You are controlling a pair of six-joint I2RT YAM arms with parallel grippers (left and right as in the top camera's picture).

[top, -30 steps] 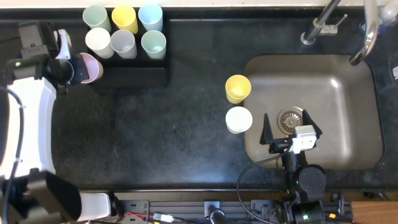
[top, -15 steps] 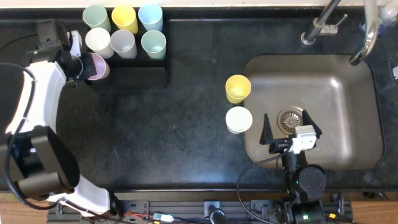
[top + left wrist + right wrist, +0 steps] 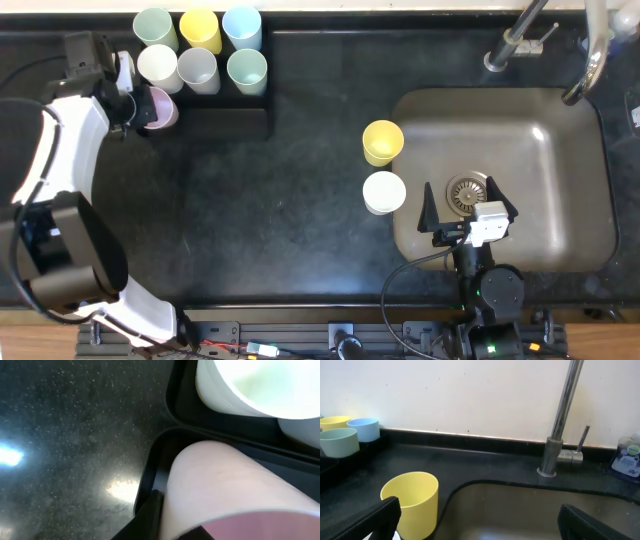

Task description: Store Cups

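- Left gripper point(image 3: 138, 106): at the back left corner of the tabletop point(image 3: 260, 240). Its fingers are clamped on the pink plastic cup point(image 3: 160, 107).
- Pink cup, left wrist view point(image 3: 225, 485): tilted, with its mouth toward the wrist and its base over the rim of the black plastic cup tray point(image 3: 152, 472). I cannot tell whether the base touches the tray floor.
- Black tray, top view point(image 3: 235, 120): sits against the tabletop's back edge near the left corner. The pink cup is at the tray's front left compartment.
- Cups standing in the tray, back row from the left: pale green cup point(image 3: 155, 25), yellow cup point(image 3: 200, 28), light blue cup point(image 3: 242, 25).
- Next row from the left: white cup point(image 3: 160, 65), grey cup point(image 3: 198, 70), mint green cup point(image 3: 247, 70). The white cup stands just behind the pink cup.
- Loose yellow plastic cup point(image 3: 383, 142): upright on the tabletop, just beside the left rim of the steel sink point(image 3: 560, 230).
- Loose white plastic cup point(image 3: 384, 192): upright, just in front of the loose yellow one and also beside the sink rim.
- Right gripper point(image 3: 466, 197): over the sink basin near the drain, fingers apart and holding nothing.
- Chrome tap point(image 3: 562, 420): stands on the tabletop behind the sink.
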